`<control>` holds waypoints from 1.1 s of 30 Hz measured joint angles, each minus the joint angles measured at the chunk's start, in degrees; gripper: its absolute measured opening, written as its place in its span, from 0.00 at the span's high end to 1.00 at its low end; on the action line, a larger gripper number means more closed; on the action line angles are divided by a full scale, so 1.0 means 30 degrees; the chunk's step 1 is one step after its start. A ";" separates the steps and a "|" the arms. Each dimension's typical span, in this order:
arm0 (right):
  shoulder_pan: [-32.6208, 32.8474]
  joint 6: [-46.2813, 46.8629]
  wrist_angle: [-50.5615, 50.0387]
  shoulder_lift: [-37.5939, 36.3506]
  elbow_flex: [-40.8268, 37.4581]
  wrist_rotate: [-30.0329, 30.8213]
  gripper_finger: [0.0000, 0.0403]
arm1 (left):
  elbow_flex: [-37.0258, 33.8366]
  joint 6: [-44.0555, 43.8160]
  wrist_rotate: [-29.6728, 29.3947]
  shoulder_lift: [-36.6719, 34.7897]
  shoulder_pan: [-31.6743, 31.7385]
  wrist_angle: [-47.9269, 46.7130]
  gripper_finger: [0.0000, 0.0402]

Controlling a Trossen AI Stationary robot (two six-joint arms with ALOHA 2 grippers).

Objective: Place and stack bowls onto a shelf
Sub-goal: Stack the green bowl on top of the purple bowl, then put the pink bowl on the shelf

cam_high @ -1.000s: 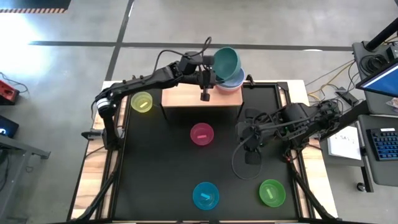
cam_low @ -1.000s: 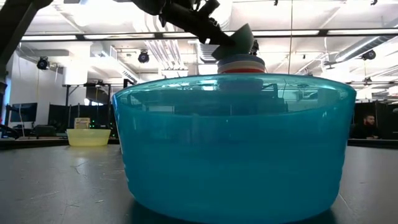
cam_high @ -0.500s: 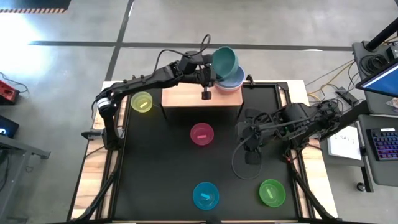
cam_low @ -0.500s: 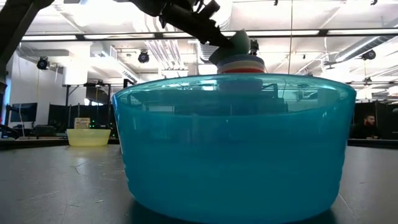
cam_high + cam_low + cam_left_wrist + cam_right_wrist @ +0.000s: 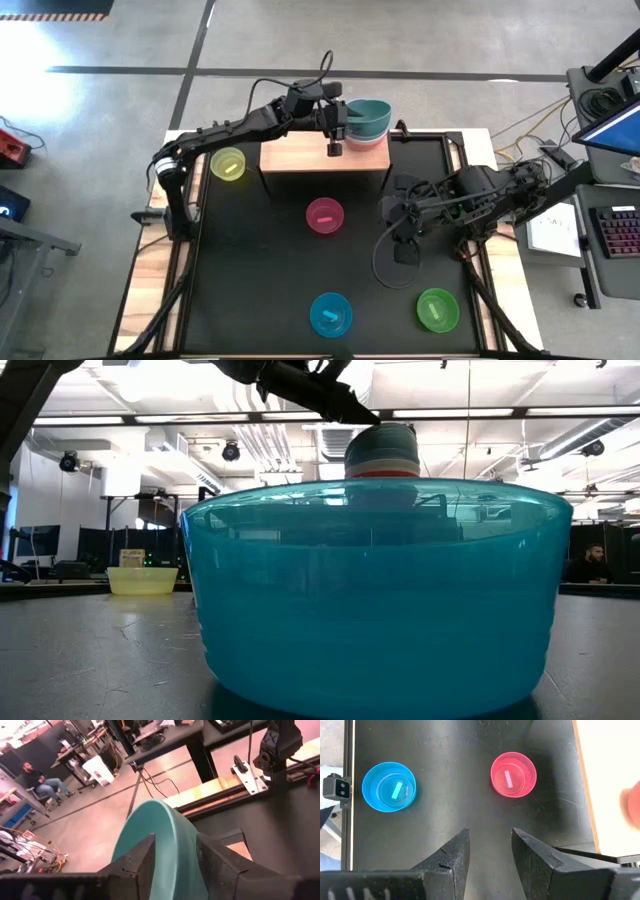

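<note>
**Teal bowl seated on the stack, released**

While the left tool's open fingers straddle the rim of the teal bowl (image 5: 368, 116), we see that bowl sitting level atop the stack at the right end of the shelf (image 5: 300, 157). We judge the stacking step nearly done; next we should lift clear. The right tool (image 5: 399, 220) waits with its fingers apart over the bench (image 5: 250, 270), near the magenta bowl (image 5: 325, 215). Yellow-green (image 5: 228, 164), bright blue (image 5: 331, 314) and green (image 5: 437, 309) bowls remain.
</note>
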 joint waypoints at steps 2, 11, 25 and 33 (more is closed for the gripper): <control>0.0000 0.0007 0.0000 0.0000 0.0000 0.0000 0.67 | 0.0000 0.0124 0.0005 -0.0193 -0.0002 -0.0169 0.66; 0.0000 -0.0037 0.0014 0.0000 -0.0098 0.0000 0.66 | 0.0000 -0.0440 0.1189 -0.2206 -0.0367 -0.4403 0.65; 0.0000 0.0451 0.0005 0.0000 -0.1706 0.0000 0.67 | -0.0593 -0.3366 0.2914 -0.1712 -0.4491 -1.6494 0.65; 0.0184 0.1486 0.0015 -0.0086 -0.2566 -0.0003 0.68 | -0.3006 -0.3113 0.2870 -0.1323 -0.5764 -1.4736 0.65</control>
